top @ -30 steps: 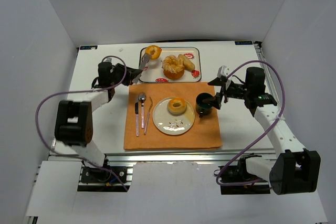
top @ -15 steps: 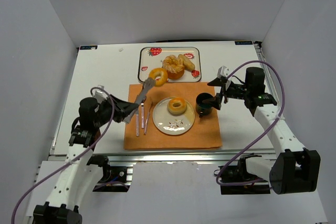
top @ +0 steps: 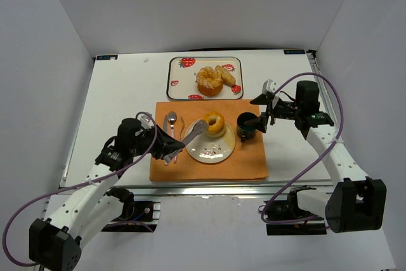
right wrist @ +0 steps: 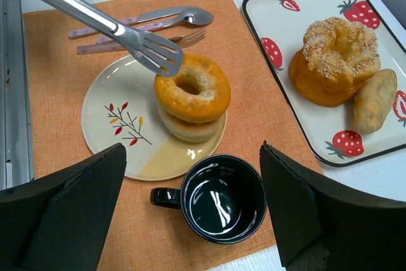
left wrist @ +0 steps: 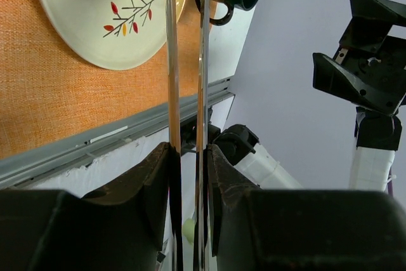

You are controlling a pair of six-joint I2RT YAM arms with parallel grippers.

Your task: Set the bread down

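On top of a paler ring of bread [right wrist: 189, 130], in the middle of the round white plate with the little leaf picture [right wrist: 108, 144], sits the golden-brown ring of bread [right wrist: 192, 88]. It leans a little and looks like it touches the ring under it. The flat slotted end of the long silver metal tongs [right wrist: 95, 20] lies on the side of the ring that faces the left arm. The other tong arm is hidden, so it is hard to tell how tightly the bread is pinched.

The left gripper [top: 168, 148] is squeezed shut on the handle end of the tongs, with a finger [left wrist: 146, 182] pressing each side. From that gripper the bread lies far out ahead, at the other end of the tongs. The tongs point away and to the right, across the orange cloth mat [top: 209, 169] to the plate. So the left arm has the bread, but only through the tongs.

The right gripper [top: 262, 118] has its fingers wide apart and holds nothing. It hangs just beside the dark green cup [right wrist: 223, 198], next to the plate.

The next move is likely to let the tongs spring apart. The tilted bread could then slip off the lower ring.
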